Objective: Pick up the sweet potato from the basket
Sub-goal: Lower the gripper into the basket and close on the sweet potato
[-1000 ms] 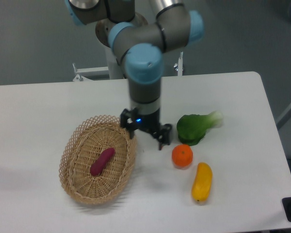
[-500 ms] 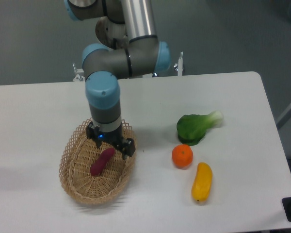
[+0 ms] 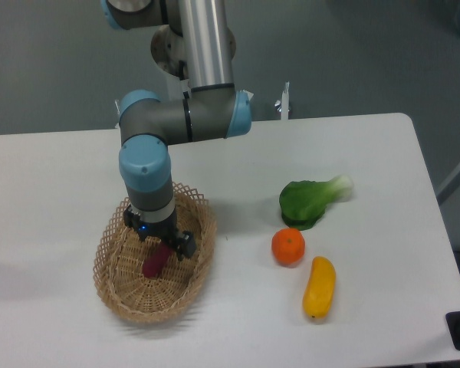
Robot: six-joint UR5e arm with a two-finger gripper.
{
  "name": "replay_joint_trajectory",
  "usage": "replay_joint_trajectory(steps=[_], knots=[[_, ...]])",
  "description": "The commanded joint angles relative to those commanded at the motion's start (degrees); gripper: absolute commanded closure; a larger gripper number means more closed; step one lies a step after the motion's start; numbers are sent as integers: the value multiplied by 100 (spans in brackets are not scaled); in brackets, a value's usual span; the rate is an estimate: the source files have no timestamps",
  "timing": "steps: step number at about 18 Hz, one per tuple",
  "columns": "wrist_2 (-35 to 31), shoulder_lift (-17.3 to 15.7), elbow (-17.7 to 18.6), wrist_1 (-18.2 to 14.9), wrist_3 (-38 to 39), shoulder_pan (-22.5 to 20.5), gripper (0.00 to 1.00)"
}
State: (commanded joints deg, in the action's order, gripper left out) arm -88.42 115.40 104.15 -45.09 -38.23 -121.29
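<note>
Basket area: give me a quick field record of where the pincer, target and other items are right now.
pincer: low inside the basket, over the sweet potato; grip state unclear
sweet potato: lying in the basket, upper end hidden by the pincer
basket: on the table, left of the other produce
orange fruit: on the table, outside the basket
yellow vegetable: on the table, near the orange fruit
green vegetable: behind the orange fruit

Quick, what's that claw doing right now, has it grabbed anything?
Claw: open, down in the basket with a finger on either side of the sweet potato's upper end; nothing gripped yet.
</note>
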Motion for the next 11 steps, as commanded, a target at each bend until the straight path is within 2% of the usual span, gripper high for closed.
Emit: replay_joint_trajectory(steps=[3, 5, 7, 8, 9, 11], knots=[[-9, 0, 0, 0, -17, 0, 1], [-9, 0, 0, 0, -26, 9, 24], [-9, -26, 0, -9, -35, 0, 57], [-35, -35, -9, 0, -53, 0, 69], [-87, -35, -18, 0, -88, 0, 76], [-132, -44, -26, -9, -132, 0, 85]])
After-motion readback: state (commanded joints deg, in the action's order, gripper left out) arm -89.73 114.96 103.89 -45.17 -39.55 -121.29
